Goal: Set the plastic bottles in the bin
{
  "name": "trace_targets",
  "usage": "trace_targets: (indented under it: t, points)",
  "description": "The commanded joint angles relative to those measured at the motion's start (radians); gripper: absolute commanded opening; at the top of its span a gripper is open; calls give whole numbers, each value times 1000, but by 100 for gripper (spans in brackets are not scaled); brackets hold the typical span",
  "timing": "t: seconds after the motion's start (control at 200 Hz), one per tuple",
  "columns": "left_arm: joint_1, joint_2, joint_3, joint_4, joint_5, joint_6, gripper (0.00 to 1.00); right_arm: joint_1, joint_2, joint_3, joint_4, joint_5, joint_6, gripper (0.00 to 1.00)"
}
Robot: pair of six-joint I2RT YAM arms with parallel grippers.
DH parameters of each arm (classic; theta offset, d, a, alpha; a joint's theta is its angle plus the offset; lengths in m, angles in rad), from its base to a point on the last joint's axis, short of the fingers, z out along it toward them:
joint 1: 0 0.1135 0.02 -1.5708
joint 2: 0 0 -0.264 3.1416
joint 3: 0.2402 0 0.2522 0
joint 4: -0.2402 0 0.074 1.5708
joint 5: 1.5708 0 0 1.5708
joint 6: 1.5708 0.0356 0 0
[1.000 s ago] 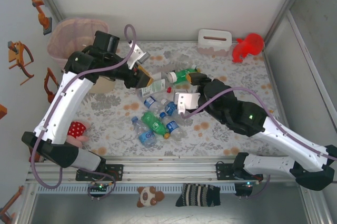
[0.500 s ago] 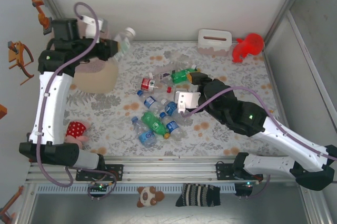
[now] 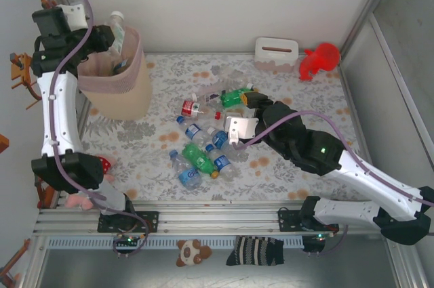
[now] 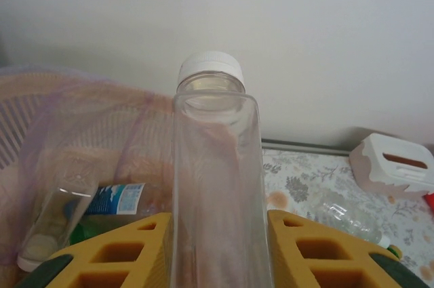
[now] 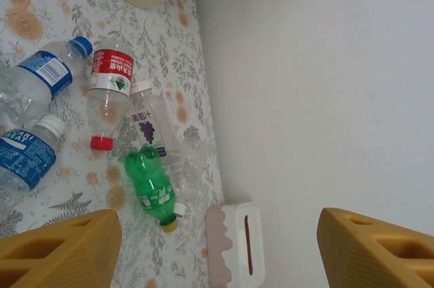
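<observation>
Left jaws clamped a clear bottle [image 4: 217, 166] over the bin [image 3: 127, 98] at ten o'clock — right jaws gaped, holding nothing.

Left arm [image 3: 57, 112]: climbs left edge of top view from base at lower left, wrist bent rightward at upper left. Left hand [image 3: 112, 36]: yellow fingers [image 4: 115, 254] clamped on both sides of clear bottle [image 4: 217, 186], cap up. Right arm [image 3: 325, 156]: stretched from lower right toward frame centre. Right hand [image 3: 247, 104]: fingers spread wide apart, at bottom corners of wrist view.
</observation>
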Motion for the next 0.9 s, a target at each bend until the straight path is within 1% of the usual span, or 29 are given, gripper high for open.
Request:
trace_targets:
  t: [0.0, 0.19, 0.361, 0.516, 0.721, 0.891]
  points:
    - [12, 16, -22, 9, 49, -19, 28, -2, -23, -10, 20, 15, 28, 75]
    - [27, 7, -180, 69, 81, -27, 28, -2, -28, -16, 13, 13, 40, 75]
    - [32, 24, -254, 78, 87, -23, 28, -3, -34, -18, 1, 21, 49, 75]
    - [37, 64, -256, 69, 98, -16, 36, -3, -40, -23, -1, 21, 55, 75]
    - [43, 66, -233, 71, 109, -29, 51, -2, -14, -6, -1, 63, 121, 75]
    - [47, 37, -195, 50, 120, -27, 55, -8, 12, 20, -13, 108, 242, 75]
